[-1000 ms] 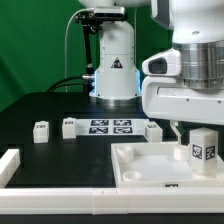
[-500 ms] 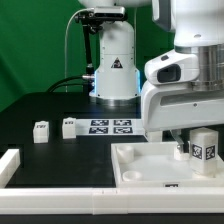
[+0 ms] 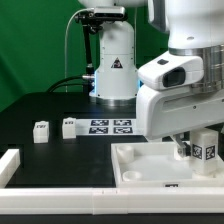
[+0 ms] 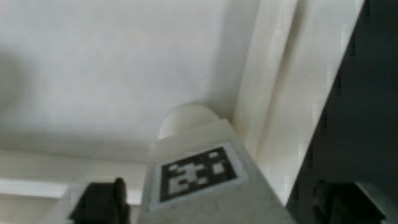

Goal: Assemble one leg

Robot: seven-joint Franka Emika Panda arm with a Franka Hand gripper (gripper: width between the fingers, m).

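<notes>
Fingers (image 4: 103, 200) stand spread either side of the leg (image 4: 199, 170), unclamped, seen in the wrist view.

1. The leg (image 3: 205, 148) is a small white plastic block with a black-and-white square tag on the face turned toward the exterior camera.
2. Pose: upright, no visible tilt.
3. Place: at the exterior view's right, standing inside the white tabletop (image 3: 120, 165) near its front right corner.
4. In the wrist view the leg (image 4: 199, 150) shows a rounded end above the tagged face.
</notes>
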